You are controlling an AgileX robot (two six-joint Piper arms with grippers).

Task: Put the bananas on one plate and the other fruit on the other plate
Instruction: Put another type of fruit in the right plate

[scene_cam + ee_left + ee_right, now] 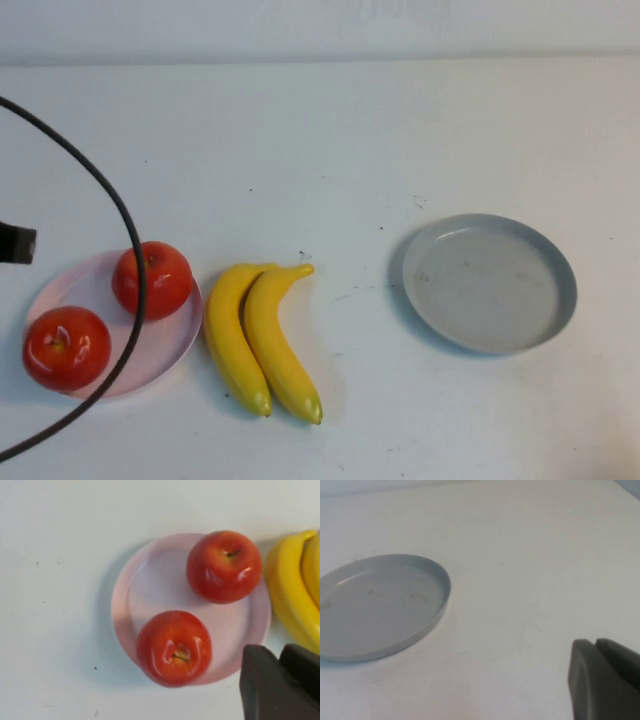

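On the left side of the white worktop [330, 150], toward the near edge in the high view, the pink plate [165, 352] carries both apples: one apple [152, 279] sits at its far rim and the other apple [66, 347] at its near-left rim, the two apart. Just right of that plate the two bananas [260, 338] lie side by side on the bare worktop, touching along their length, tips pointing toward the near edge. Well apart, on the right side, sits the grey-blue plate [490, 283] with nothing on it. A dark cable [126, 218] arcs over the left part, and a dark bit of the left arm pokes in at the left edge. In the left wrist view, the left end effector [280, 685] hovers above the worktop beside the pink plate's rim [125, 605], near the bananas [295, 590]; its fingers look pressed together, gripping nothing. In the right wrist view, the right end effector [605, 680] hangs over bare worktop, well apart from the grey-blue plate [380, 605], fingers likewise pressed together and holding nothing.
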